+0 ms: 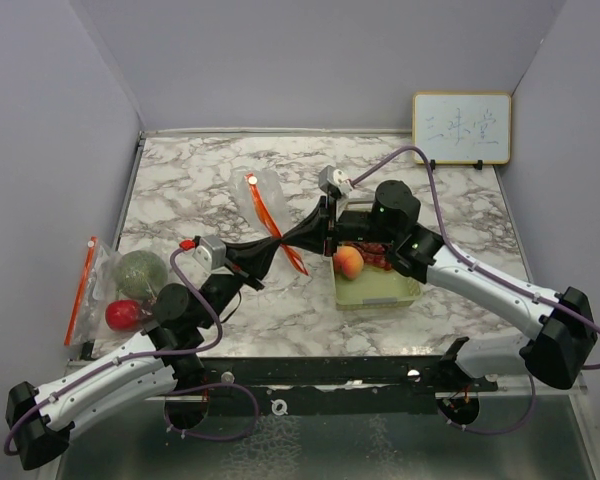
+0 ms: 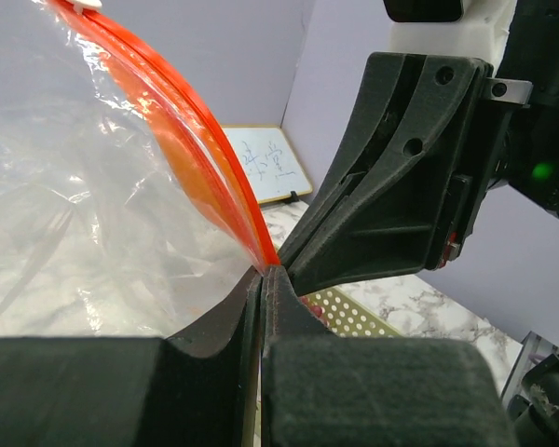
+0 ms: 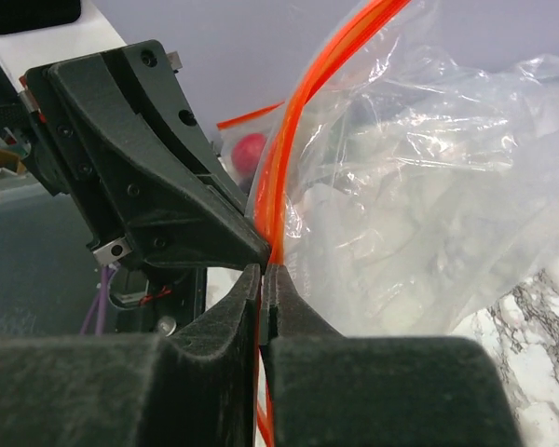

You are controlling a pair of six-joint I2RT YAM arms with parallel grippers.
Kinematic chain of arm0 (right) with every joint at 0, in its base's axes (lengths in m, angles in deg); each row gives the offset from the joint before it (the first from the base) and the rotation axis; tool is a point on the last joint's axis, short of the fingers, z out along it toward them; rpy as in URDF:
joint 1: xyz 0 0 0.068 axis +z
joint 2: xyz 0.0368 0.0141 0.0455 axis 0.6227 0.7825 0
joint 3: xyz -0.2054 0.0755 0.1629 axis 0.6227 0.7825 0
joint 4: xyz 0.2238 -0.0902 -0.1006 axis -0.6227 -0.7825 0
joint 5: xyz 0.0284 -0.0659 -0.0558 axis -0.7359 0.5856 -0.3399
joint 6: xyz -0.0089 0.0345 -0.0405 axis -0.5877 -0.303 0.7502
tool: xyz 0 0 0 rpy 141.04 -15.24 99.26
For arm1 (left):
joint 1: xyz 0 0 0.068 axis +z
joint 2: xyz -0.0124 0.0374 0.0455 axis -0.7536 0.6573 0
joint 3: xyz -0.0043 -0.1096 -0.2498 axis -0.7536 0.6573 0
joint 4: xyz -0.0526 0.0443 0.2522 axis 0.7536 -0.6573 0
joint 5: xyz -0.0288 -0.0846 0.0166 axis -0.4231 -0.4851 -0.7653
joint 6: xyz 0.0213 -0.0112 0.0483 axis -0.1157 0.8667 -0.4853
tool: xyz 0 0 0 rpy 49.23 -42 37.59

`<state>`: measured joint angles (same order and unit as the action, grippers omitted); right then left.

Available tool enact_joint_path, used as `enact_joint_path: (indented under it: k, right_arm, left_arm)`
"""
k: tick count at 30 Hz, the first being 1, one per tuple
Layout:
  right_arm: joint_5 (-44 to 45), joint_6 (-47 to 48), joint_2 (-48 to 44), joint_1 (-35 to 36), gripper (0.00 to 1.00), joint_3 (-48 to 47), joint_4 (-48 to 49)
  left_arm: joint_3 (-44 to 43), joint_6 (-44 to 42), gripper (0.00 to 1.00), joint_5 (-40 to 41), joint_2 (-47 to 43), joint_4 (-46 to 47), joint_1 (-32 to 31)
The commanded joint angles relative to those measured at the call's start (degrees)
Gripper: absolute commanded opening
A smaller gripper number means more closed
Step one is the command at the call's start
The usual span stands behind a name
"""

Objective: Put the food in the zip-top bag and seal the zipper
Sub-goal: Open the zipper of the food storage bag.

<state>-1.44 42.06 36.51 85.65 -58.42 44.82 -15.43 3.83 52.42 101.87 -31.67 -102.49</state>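
Note:
A clear zip-top bag [image 1: 263,200] with an orange zipper [image 1: 273,222] hangs in the air at mid-table. My left gripper [image 1: 273,241] and right gripper [image 1: 288,238] meet tip to tip, both shut on the zipper strip. In the left wrist view the gripper [image 2: 265,272] pinches the zipper [image 2: 200,130]. In the right wrist view the gripper [image 3: 263,268] does the same on the zipper [image 3: 284,177]. A grey-green melon [image 1: 140,272] and a red fruit [image 1: 123,315] lie at the left edge. An orange-peach fruit [image 1: 348,262] sits in the tray.
The pale green tray [image 1: 380,292] stands under the right arm with small red pieces [image 1: 376,256] at its back. A second clear bag with an orange strip [image 1: 81,288] lies around the melon. A whiteboard [image 1: 461,127] leans at the back right wall.

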Motion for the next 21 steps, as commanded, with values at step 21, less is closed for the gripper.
enact_joint_path:
  k: [21]
  right_arm:
    - [9.2, 3.1, -7.0, 1.1, 0.32, 6.4, -10.2]
  left_arm:
    - [-1.5, -3.0, 0.00, 0.4, -4.7, -3.0, -0.4]
